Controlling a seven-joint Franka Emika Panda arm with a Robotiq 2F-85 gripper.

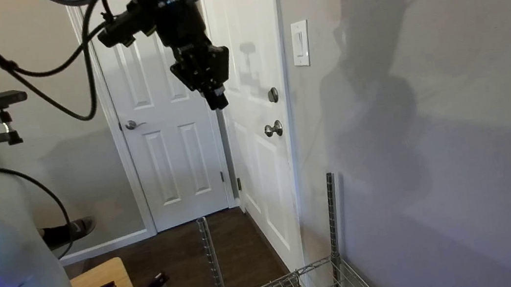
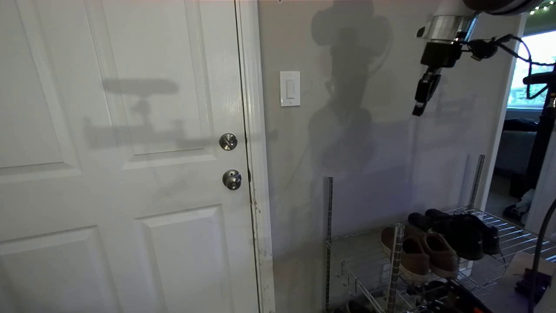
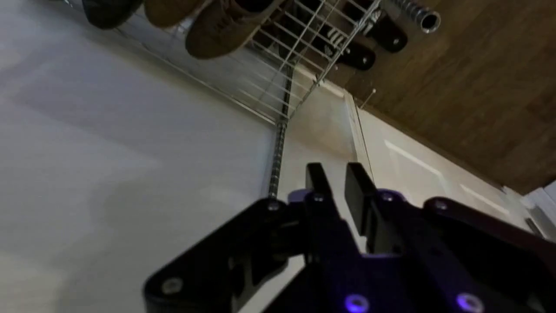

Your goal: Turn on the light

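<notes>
The light switch is a white upright wall plate (image 1: 300, 43) with a rocker, right of the door frame. It also shows in an exterior view as the plate (image 2: 290, 88). No lamp is visible. My black gripper (image 1: 217, 100) hangs in the air pointing down, apart from the wall. In an exterior view the gripper (image 2: 418, 108) is well to the right of the plate and tip-low beside it. In the wrist view the gripper fingers (image 3: 333, 174) are part open with a narrow gap and nothing between them. The plate is out of the wrist view.
A white door (image 2: 173, 187) has a deadbolt (image 2: 228, 141) and a round knob (image 2: 232, 179) left of the plate. A wire shelf (image 2: 365, 256) with tall posts stands below the gripper, bearing brown shoes (image 2: 438, 252) and black shoes (image 2: 464, 234). Cables (image 1: 88, 62) hang from the arm.
</notes>
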